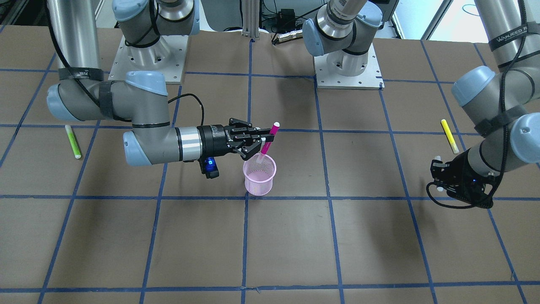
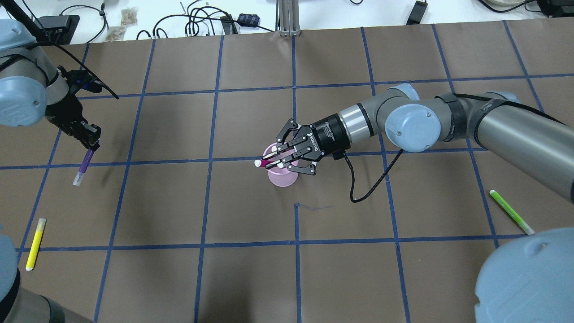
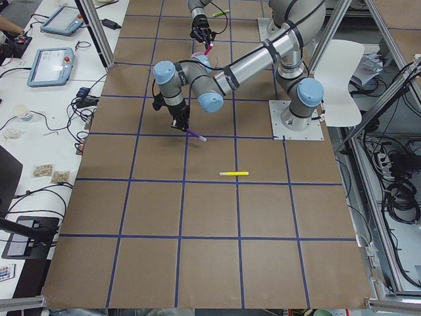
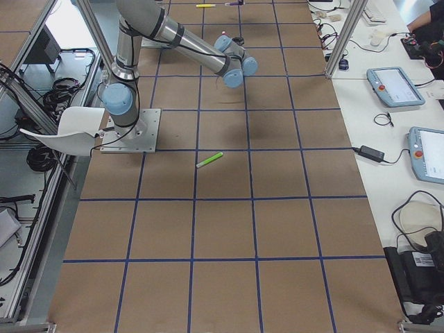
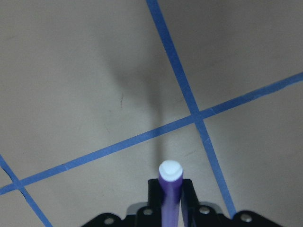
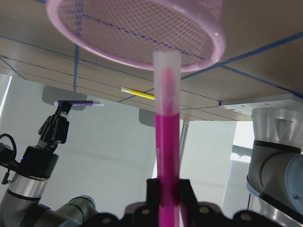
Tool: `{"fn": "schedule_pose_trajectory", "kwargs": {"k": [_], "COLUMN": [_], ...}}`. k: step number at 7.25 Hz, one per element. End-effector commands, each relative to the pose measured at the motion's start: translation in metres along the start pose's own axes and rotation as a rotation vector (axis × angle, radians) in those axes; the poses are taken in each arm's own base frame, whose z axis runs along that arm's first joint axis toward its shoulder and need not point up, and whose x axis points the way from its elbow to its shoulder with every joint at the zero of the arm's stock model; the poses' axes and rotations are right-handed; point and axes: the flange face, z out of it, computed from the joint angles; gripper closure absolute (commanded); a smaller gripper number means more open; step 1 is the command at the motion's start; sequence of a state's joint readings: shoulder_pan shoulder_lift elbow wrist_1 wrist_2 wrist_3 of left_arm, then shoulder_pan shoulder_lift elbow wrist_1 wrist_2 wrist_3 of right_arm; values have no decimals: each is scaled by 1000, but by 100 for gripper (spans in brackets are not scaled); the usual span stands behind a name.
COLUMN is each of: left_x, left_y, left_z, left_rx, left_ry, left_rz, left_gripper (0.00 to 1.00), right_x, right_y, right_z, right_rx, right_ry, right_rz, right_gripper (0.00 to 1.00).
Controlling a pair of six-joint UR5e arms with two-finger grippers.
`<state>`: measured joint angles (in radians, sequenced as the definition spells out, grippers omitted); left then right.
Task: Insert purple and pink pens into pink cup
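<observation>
The pink mesh cup [image 1: 259, 177] stands near the table's middle; it also shows in the overhead view [image 2: 282, 177]. My right gripper [image 2: 281, 155] is shut on the pink pen [image 1: 270, 137], tilted over the cup with its clear lower end at the cup's mouth. In the right wrist view the pink pen [image 6: 167, 142] points at the cup's rim [image 6: 142, 42]. My left gripper [image 2: 93, 142] is shut on the purple pen [image 2: 83, 167] and holds it above the table at the far left. The left wrist view shows the purple pen [image 5: 170, 191] between the fingers.
A yellow pen [image 2: 35, 243] lies near my left arm, also in the front view [image 1: 449, 136]. A green pen [image 2: 511, 211] lies on the right side, on the left in the front view [image 1: 73, 141]. Blue tape lines grid the brown table.
</observation>
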<state>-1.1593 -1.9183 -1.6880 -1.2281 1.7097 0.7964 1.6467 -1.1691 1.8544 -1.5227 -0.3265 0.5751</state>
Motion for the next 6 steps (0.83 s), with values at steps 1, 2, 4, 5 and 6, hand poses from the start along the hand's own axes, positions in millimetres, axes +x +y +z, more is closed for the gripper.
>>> {"fn": "schedule_pose_trajectory", "kwargs": {"k": [1,2,4,5,6], "left_x": [7,13,35,72,115], "left_y": [-1,1,-1,-13,-24], "left_z": [-9,-23,-51,-77,-99], "left_rx": [44,87,145,231,307], "left_ry": [23,32,17,41,68], "left_rz": [3,4,34,83,127], "left_gripper": [100,100,100,100,100], "right_x": [-1,-5,-44,-67,-76], "right_y": [1,4,62,94,118], "right_z": [-1,-3,-39,-64,-88], "right_rx": [4,8,228,439,538], "right_ry": [0,0,64,107,119], "right_rz": [5,13,-9,15,-4], "right_gripper": [5,4,2,0,0]}}
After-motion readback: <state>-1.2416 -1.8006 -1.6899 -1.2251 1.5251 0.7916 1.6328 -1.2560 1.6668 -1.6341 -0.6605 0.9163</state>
